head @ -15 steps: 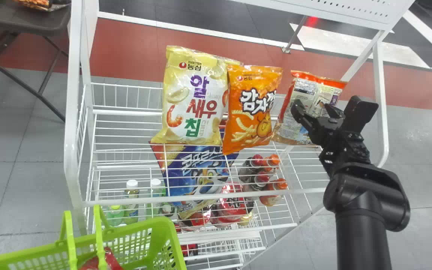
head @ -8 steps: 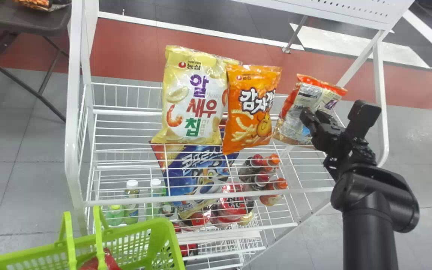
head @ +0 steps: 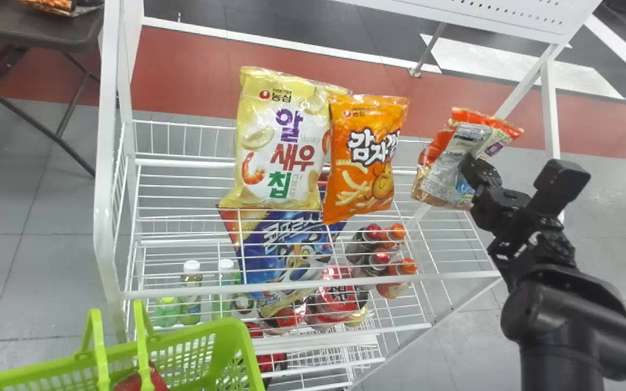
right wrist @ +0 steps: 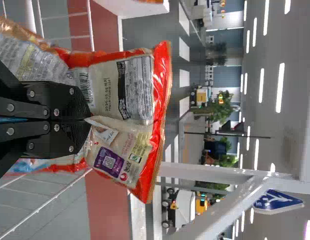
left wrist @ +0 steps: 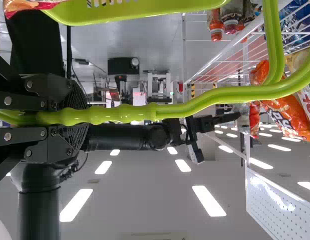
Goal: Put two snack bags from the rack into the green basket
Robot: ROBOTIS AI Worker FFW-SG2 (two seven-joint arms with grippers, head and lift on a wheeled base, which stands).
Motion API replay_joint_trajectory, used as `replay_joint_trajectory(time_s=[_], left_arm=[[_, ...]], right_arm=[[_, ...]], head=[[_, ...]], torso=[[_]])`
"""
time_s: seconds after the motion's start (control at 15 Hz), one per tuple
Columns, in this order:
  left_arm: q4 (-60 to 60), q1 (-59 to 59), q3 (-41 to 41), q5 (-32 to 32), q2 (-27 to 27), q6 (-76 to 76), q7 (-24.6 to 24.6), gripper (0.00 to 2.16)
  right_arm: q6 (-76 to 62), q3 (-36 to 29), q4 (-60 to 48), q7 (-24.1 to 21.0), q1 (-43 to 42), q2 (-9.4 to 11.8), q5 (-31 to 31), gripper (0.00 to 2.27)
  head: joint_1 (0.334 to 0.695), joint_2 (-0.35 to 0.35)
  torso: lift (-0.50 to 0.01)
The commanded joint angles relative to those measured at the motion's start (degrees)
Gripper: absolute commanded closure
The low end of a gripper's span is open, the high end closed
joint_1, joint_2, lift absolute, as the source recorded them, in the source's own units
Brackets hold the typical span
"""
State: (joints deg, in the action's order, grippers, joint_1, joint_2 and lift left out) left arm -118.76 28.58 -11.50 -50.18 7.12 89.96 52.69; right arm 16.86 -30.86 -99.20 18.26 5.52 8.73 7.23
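In the head view my right gripper (head: 476, 182) is at the rack's right side, against a red-and-silver snack bag (head: 454, 157). The right wrist view has that gripper (right wrist: 88, 120) closed on the same bag (right wrist: 127, 95), which creases at the fingertips. A yellow bag (head: 283, 141) and an orange bag (head: 364, 157) stand side by side on the rack's upper shelf. At the lower left is the green basket (head: 226, 331), a red package (head: 158, 377) inside it. In the left wrist view my left gripper (left wrist: 77, 117) is shut on the green basket handle (left wrist: 195, 107).
The white wire rack (head: 302, 285) has bottles (head: 189, 290), a blue bag (head: 291, 244) and red packages (head: 337, 293) below the upper shelf. A white post (head: 107, 163) stands between the rack's shelves and a dark table (head: 36, 24) at the left.
My right gripper has moved to the right with the red-and-silver bag, which has shifted away from the orange bag. The other bags on the rack stay put, and the basket has barely moved.
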Motion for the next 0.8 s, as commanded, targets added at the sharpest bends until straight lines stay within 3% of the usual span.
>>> replay_joint_trajectory(time_s=[0.0, 0.4, 0.53, 0.73], left_arm=[[-0.1, 0.0, 0.0, 0.0, 0.0, 0.1, 0.0, 1.37], [0.1, -0.1, 0.2, 0.0, 0.0, 0.1, 0.3, 1.37], [0.2, -0.1, 0.1, 0.0, 0.0, 0.1, 0.4, 1.37], [0.1, -0.1, 0.4, 0.2, -0.3, 0.1, 0.5, 1.37]], right_arm=[[0.0, -0.3, -6.4, -0.2, 5.0, -0.3, 2.4, 2.24], [5.6, -1.7, -28.3, -0.2, 21.3, -3.3, 13.1, 2.24], [19.1, -2.3, -34.4, 0.0, 24.4, -3.7, 20.4, 2.24], [24.4, 1.2, -40.8, 0.4, 29.5, -6.6, 22.0, 2.24]], head=[[0.695, -0.350], [0.695, -0.350], [0.695, -0.350], [0.695, -0.350]], torso=[[-0.005], [-0.005], [-0.005], [-0.005]])
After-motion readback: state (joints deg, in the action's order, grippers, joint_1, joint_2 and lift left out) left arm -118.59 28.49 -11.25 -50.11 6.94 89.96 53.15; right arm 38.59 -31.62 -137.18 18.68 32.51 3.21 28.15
